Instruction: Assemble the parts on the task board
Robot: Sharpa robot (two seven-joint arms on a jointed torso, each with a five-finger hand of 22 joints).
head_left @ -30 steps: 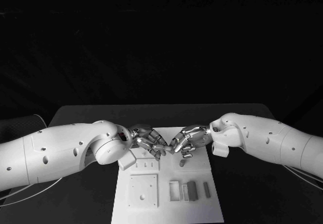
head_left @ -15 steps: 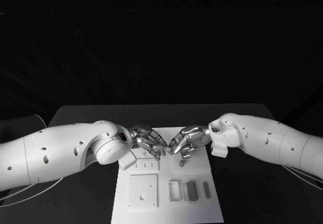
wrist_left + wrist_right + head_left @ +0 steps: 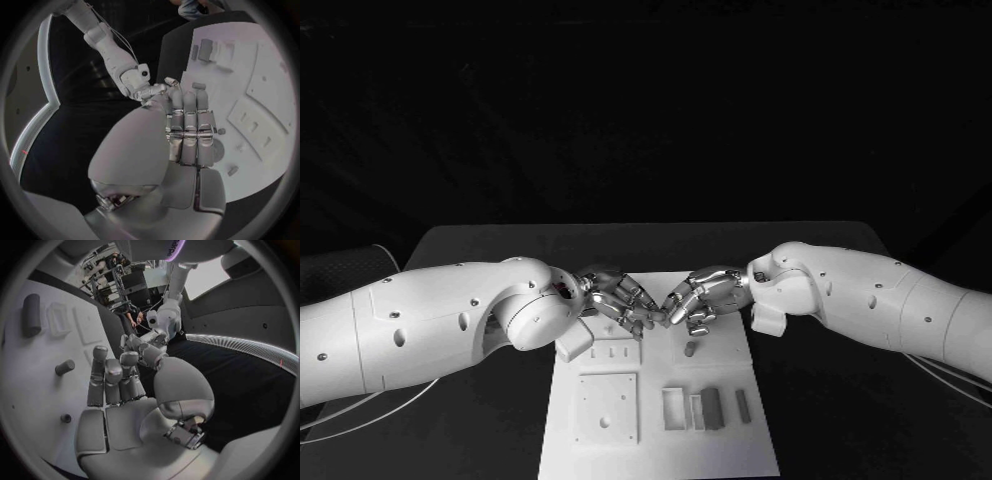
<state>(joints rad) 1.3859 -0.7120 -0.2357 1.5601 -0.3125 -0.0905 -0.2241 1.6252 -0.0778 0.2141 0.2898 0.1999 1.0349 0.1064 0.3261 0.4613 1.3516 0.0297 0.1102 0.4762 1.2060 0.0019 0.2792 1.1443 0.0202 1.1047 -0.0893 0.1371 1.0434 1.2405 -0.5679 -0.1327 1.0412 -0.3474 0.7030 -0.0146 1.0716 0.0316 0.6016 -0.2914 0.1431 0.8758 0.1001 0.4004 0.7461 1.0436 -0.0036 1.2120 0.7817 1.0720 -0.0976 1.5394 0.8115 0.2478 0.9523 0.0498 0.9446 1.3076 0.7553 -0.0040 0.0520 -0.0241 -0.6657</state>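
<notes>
Over the far end of the white rectangular task board point(image 3: 661, 420), which lay in the middle of the black table point(image 3: 473, 250), the two silver hands met with fingertips almost touching. The left hand point(image 3: 617, 300) hung with its fingers curled downward above the board's far left corner, and the right hand point(image 3: 694, 300) mirrored it just beside, above the far right part; from the head view I could not tell whether either one pinched a piece between its tips. The right wrist view showed that hand's fingers held side by side and curled, with nothing plainly between them. A small dark grey peg point(image 3: 689, 349) stood upright on the board just nearer than the right hand, apart from its fingers. At the board's near right part lay a row of small grey bars point(image 3: 711, 408), beside a white rectangular frame point(image 3: 674, 409); to their left sat a raised white square plate point(image 3: 607, 408). Compared with half a second before, both hands had scarcely shifted. The peg, bars and plate lay where they had been.
</notes>
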